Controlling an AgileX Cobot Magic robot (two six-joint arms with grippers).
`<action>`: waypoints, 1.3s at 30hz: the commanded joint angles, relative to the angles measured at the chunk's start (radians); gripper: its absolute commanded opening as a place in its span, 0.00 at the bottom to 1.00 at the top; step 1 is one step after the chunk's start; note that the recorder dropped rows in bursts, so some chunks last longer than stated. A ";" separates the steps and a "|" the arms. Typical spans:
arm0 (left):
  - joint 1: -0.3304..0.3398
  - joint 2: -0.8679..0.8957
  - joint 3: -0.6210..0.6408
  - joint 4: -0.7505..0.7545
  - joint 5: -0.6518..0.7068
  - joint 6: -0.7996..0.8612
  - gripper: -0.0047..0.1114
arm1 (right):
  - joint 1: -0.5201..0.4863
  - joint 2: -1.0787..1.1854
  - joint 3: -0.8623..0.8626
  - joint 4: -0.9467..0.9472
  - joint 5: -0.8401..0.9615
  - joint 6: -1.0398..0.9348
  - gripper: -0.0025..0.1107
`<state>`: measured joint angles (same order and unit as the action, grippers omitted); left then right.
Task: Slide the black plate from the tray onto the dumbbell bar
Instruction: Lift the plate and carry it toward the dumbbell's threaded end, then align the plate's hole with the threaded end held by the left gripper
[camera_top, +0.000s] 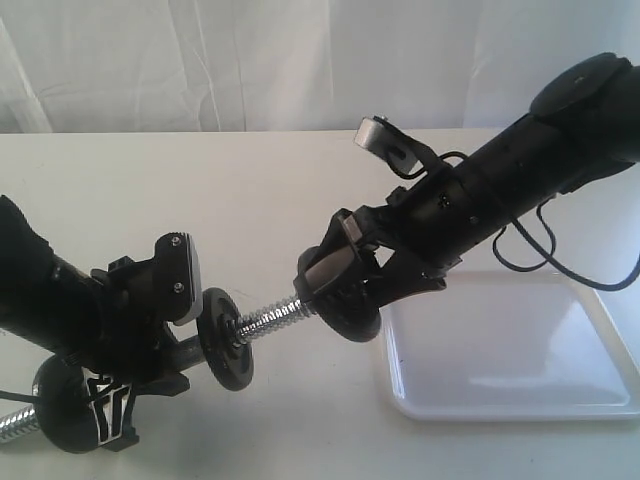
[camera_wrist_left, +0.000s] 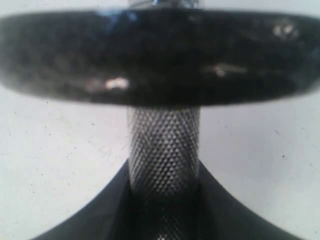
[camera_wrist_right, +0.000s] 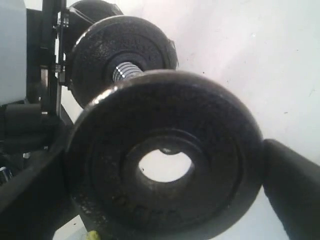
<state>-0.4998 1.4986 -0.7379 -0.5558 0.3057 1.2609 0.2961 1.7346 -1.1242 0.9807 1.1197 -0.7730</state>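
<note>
The bar (camera_top: 270, 322) slants above the table (camera_top: 250, 200). A disc (camera_top: 224, 345) sits on the bar, and the plate (camera_top: 350, 318) hangs at the bar's right end. Right of the bar, the tray (camera_top: 610, 405) lies on the table.

A plain white tabletop (camera_top: 250, 190) spreads out under bright, even light, marked with a few small dark specks. Behind the tabletop's far edge hangs a white cloth backdrop (camera_top: 200, 60) in soft folds.

2 black arms (camera_top: 500, 190), looping black cables (camera_top: 605, 286)
</note>
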 joint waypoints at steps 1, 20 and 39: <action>-0.003 -0.044 -0.022 -0.072 -0.026 -0.001 0.04 | -0.006 0.006 -0.002 0.092 0.030 -0.016 0.02; -0.003 -0.044 -0.022 -0.072 -0.026 -0.001 0.04 | -0.007 0.038 0.028 0.093 -0.024 -0.016 0.02; -0.003 -0.044 -0.022 -0.072 -0.026 -0.001 0.04 | -0.007 0.038 0.032 0.171 0.040 -0.066 0.02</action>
<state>-0.5015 1.4986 -0.7363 -0.5557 0.3076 1.2647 0.2961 1.7824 -1.0948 1.0737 1.0960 -0.7992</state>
